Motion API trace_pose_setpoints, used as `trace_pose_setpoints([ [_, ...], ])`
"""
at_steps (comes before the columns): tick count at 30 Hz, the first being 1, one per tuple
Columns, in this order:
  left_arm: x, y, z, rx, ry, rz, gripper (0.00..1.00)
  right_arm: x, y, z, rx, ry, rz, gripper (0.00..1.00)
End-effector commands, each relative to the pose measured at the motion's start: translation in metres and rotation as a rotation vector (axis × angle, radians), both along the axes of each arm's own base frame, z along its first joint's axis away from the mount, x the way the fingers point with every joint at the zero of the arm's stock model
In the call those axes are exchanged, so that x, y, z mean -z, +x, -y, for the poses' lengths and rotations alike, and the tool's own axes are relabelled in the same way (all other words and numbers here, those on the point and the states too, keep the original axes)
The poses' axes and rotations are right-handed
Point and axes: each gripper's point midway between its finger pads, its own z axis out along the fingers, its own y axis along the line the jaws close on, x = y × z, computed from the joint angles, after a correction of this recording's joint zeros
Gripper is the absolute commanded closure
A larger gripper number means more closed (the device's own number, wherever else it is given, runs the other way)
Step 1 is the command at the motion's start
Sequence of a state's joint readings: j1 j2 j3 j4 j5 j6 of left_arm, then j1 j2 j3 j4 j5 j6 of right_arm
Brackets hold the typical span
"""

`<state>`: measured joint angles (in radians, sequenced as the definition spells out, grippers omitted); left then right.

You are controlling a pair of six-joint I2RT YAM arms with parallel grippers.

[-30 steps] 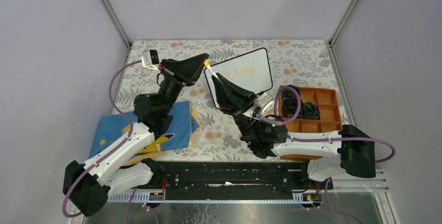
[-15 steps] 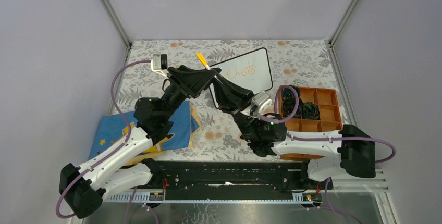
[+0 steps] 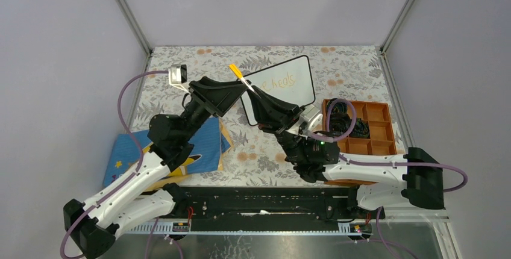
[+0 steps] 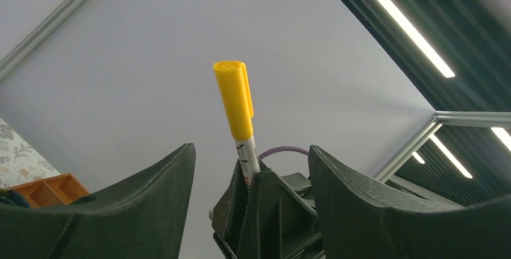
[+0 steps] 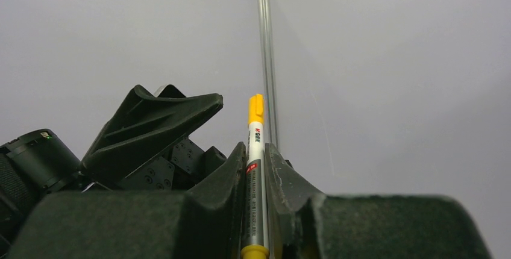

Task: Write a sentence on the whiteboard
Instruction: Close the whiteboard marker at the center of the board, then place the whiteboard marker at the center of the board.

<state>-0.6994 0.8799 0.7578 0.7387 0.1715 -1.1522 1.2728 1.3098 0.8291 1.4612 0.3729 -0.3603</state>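
The whiteboard stands tilted at the back of the table, with part of the orange sentence showing above the arms. My right gripper is shut on a silver marker that points up and away, its yellow cap on. My left gripper is open, its fingers standing wide on either side of the right gripper's tips and touching nothing. The left part of the sentence is hidden behind the grippers.
An orange compartment tray holding dark objects sits to the right of the whiteboard. A blue cartoon-printed cloth lies at the left under my left arm. A floral cover spans the table, with grey walls all round.
My left gripper let go of the marker's capped end, opened wide and drew back. The right gripper kept its hold and stayed nearly in place.
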Motion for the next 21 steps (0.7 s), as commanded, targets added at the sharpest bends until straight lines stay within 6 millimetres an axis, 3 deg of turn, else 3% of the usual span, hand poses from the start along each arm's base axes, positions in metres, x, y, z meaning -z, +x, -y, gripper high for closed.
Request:
trace_pose_setpoints([
  [1, -0.0166, 0.0005, -0.0115, -0.063, -0.018, 0.044, 0.3, -0.0187, -0.0107, 0.0174, -0.061, 0.078, 0.011, 1.0],
  [21, -0.0225, -0.0003, -0.0038, -0.024, -0.023, 0.068, 0.68, -0.0154, -0.0125, 0.0162, -0.092, 0.078, -0.01, 1.0],
])
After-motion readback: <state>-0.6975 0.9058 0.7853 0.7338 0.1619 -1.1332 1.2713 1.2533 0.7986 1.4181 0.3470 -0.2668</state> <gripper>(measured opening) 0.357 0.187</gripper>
